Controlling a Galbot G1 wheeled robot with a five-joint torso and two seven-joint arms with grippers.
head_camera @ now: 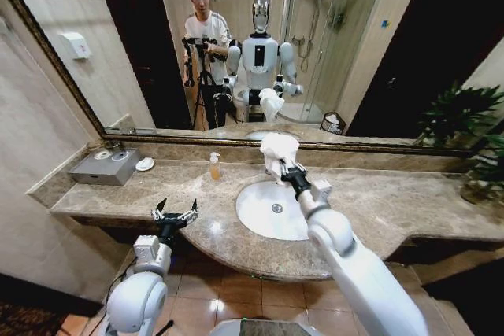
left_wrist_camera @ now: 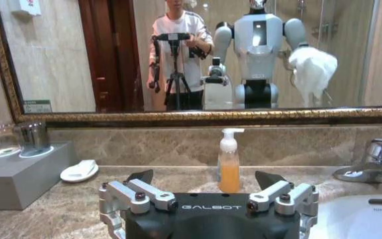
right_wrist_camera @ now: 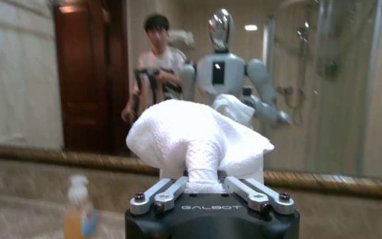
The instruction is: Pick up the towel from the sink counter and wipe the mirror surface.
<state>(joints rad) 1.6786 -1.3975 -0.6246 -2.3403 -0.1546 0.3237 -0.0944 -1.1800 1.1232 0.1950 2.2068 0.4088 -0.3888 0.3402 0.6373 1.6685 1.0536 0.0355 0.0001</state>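
**Right gripper is holding the towel up near the mirror**

The right gripper is reaching forward over the sink counter, above the far rim of the white basin. Its fingers are closing on the towel, and the white cloth is standing up from the jaws in a bunchy lump. In the right wrist view the towel is sitting between the two fingers, pinched at its narrow lower part, while the wider part is spreading above them. The towel is lifted off the counter and is hanging close to the lower part of the mirror, just above its dark gold frame. Whether the cloth is touching the glass, I cannot tell.

The left gripper is waiting near the front edge of the counter, to the left of the basin. Its fingers are spread apart and are holding nothing. From the left wrist view, a soap bottle with orange liquid is standing on the counter beyond this gripper, near the back wall. Farther to the left, a small white dish is lying beside a grey box that is carrying two glasses. The chrome faucet is standing behind the basin.
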